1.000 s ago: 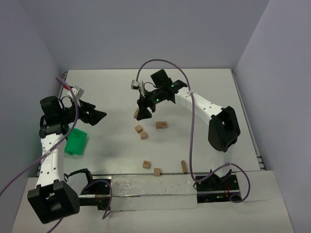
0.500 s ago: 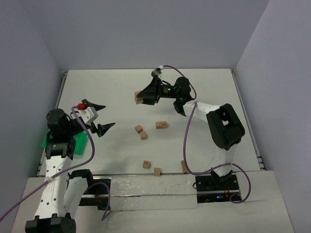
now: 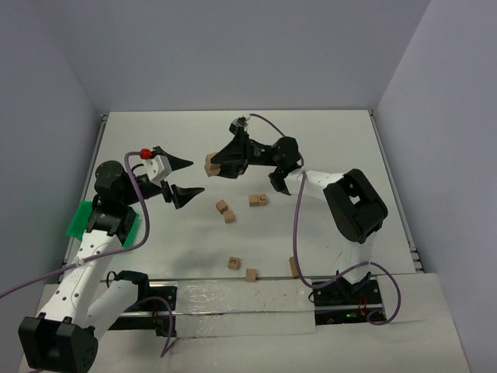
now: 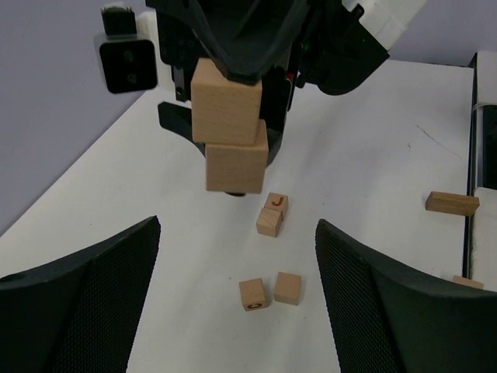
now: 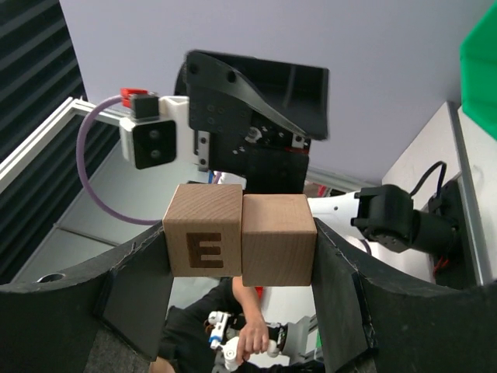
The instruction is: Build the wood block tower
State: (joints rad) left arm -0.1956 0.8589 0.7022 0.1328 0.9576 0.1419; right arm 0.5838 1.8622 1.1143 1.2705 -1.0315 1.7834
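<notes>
My right gripper [image 3: 215, 165] hovers over the middle of the table, shut on two wood blocks [image 3: 210, 164] pressed side by side. In the right wrist view they are an E block [image 5: 203, 230] and a plain one [image 5: 278, 239] between the pads. My left gripper [image 3: 196, 177] faces them from the left, open and empty, a short gap away. In the left wrist view the held pair [image 4: 230, 132] hangs above its fingers [image 4: 93, 287]. Loose blocks [image 3: 225, 211] lie on the table below. No standing tower is in view.
A green tray [image 3: 81, 217] lies at the left edge under my left arm. More loose blocks lie mid-table [image 3: 258, 200] and near the front edge [image 3: 233, 263] [image 3: 251, 274]. A longer wooden piece [image 3: 293, 266] rests by the right arm's base.
The right gripper rose and swung left, turning the two held blocks toward the left arm. The left arm came off the tray toward the middle, its jaws narrowing slightly.
</notes>
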